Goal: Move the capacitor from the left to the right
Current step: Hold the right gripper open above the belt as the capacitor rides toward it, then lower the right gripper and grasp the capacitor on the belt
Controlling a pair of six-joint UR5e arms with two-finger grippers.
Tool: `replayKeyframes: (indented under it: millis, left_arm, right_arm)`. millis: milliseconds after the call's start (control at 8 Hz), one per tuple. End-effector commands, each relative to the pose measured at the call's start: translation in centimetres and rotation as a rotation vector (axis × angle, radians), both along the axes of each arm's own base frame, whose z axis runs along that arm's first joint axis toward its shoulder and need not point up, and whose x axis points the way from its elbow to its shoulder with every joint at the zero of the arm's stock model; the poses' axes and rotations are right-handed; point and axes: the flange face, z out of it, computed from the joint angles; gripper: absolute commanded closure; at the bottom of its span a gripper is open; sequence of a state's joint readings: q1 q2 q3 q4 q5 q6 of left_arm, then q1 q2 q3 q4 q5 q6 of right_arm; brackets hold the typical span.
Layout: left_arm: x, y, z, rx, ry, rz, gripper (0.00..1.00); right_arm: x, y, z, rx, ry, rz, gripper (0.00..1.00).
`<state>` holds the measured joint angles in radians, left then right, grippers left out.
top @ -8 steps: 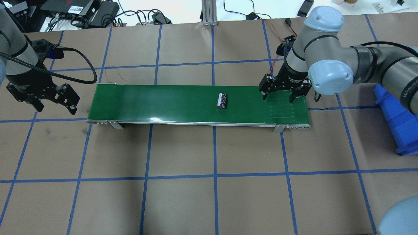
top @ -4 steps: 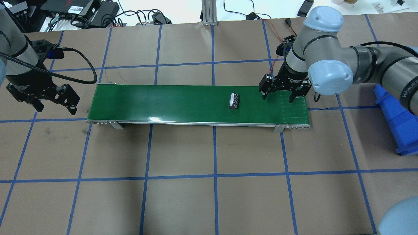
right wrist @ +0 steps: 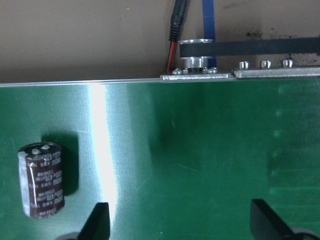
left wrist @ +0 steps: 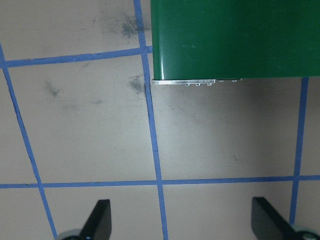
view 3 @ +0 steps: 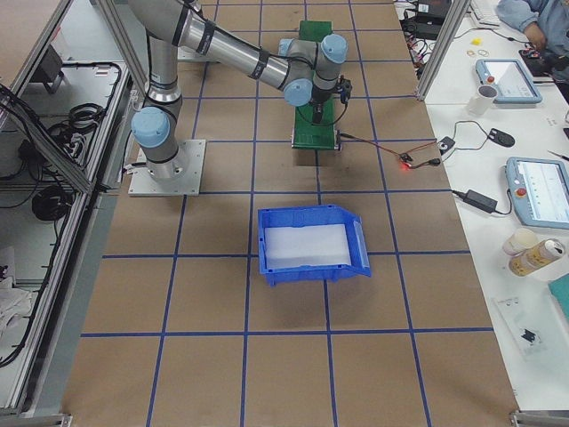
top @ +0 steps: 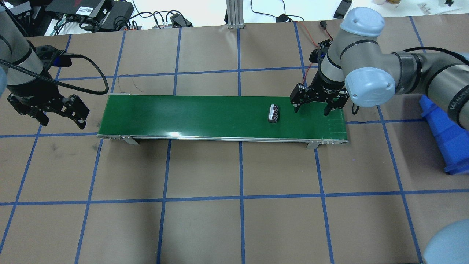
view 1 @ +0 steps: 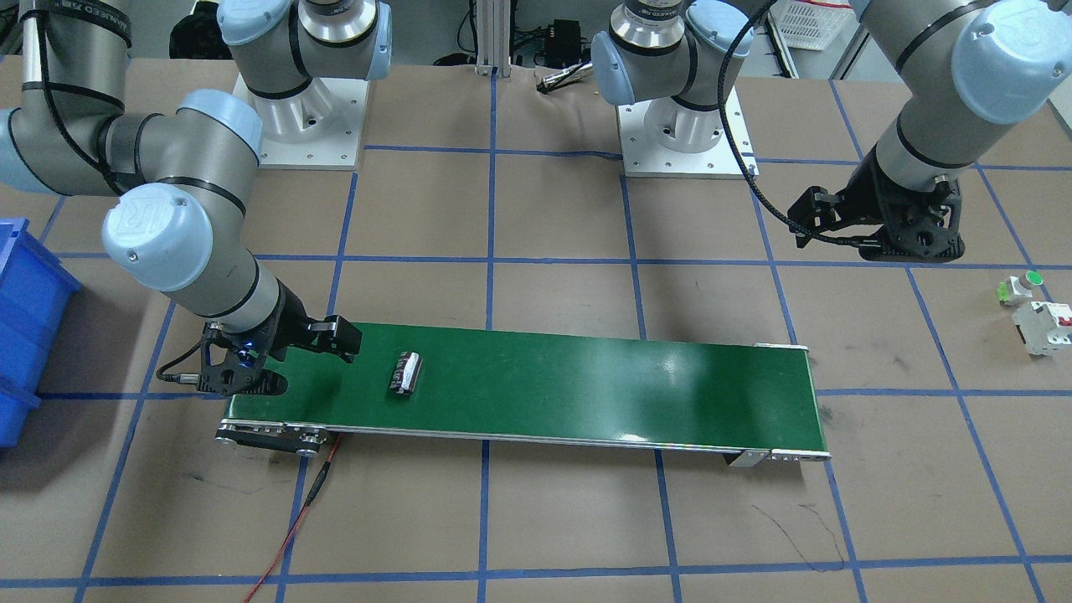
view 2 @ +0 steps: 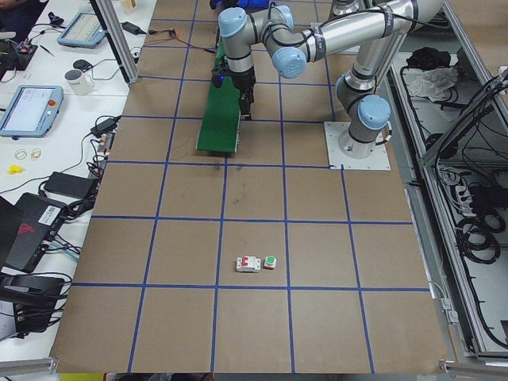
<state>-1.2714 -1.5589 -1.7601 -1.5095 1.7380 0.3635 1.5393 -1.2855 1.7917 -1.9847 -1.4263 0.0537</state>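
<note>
The capacitor (top: 274,113), a stubby dark cylinder with whitish markings, lies on its side on the green conveyor belt (top: 205,113), toward its right end. It also shows in the front-facing view (view 1: 405,373) and at the lower left of the right wrist view (right wrist: 42,180). My right gripper (top: 311,110) is open and empty over the belt's right end, just right of the capacitor and apart from it. My left gripper (top: 63,123) is open and empty above the brown table, off the belt's left end (left wrist: 235,40).
A blue bin (top: 445,135) stands at the table's right edge. A white breaker (view 1: 1043,327) and a green-capped button (view 1: 1022,287) lie on the table beyond my left gripper. A red wire (view 1: 293,519) runs from the belt's right end.
The capacitor has moved to the right along the belt, closer to my right gripper. Neither arm has moved.
</note>
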Motion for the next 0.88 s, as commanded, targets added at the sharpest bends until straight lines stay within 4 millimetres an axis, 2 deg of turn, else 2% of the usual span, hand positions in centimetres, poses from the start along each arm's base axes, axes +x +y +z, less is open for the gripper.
replayKeyframes:
  millis: [0, 500, 750]
  left_arm:
    - [0.15, -0.05, 0.14, 0.002, 0.0, 0.004, 0.0]
    - [0.05, 0.37, 0.11, 0.031, 0.005, 0.011, 0.0]
    - [0.05, 0.33, 0.04, 0.032, 0.007, 0.011, 0.0]
  right_arm:
    - [-0.04, -0.08, -0.14, 0.0, 0.0, -0.001, 0.02]
    - [-0.05, -0.18, -0.36, 0.0, 0.0, -0.001, 0.0]
    - [-0.11, -0.37, -1.11, 0.006, 0.006, 0.001, 0.04]
